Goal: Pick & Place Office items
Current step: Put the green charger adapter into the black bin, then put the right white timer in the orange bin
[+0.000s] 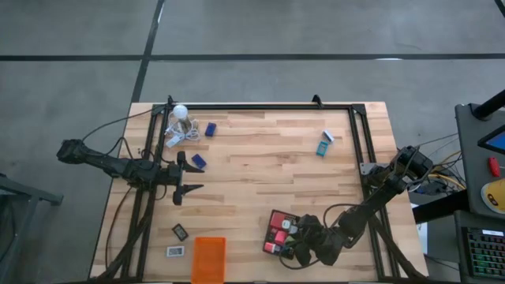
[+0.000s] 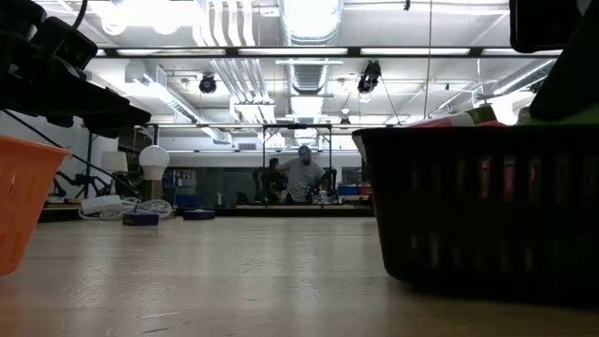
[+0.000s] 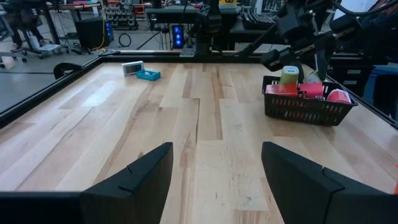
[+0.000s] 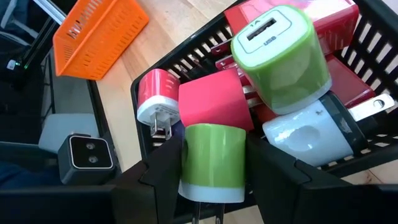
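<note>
1. Gripping a green USB charger plug (image 4: 212, 163), right gripper (image 4: 214, 171) has its dark fingers (image 4: 163, 173) pressed on both sides of it, right over the black basket (image 4: 144, 93).
2. Held plug is green on top, white base, prongs poking out past the fingers.
3. Basket already has more chargers: bigger green one (image 4: 281, 60) with USB slot showing, white one (image 4: 310, 134) under it, red-and-white one (image 4: 155, 94) with prongs, pink block (image 4: 214, 102), more red pieces behind.
4. High view: black basket (image 1: 273, 214) sits near the table's front edge, right of centre, right gripper (image 1: 298, 235) over it, arm coming from the right side.
5. Orange basket (image 1: 208, 259) at the front edge, left of the black one, apart from it.
6. Left gripper (image 1: 183, 175) on the left part of the wooden table (image 1: 260, 170), jaws spread, nothing between them; left wrist view shows bare wood between its fingers (image 3: 134, 180).
7. Loose items on table: two dark blue blocks (image 1: 211, 129) and (image 1: 198, 161) near the left gripper, teal-and-white box (image 1: 324, 144) far right, two small black-and-white rectangles (image 1: 180, 232) and (image 1: 174, 251) beside the orange basket.
8. White bulb with cable (image 1: 179, 122) at far left corner.
9. Low view: person (image 2: 301, 176) standing in the room far behind the table.
</note>
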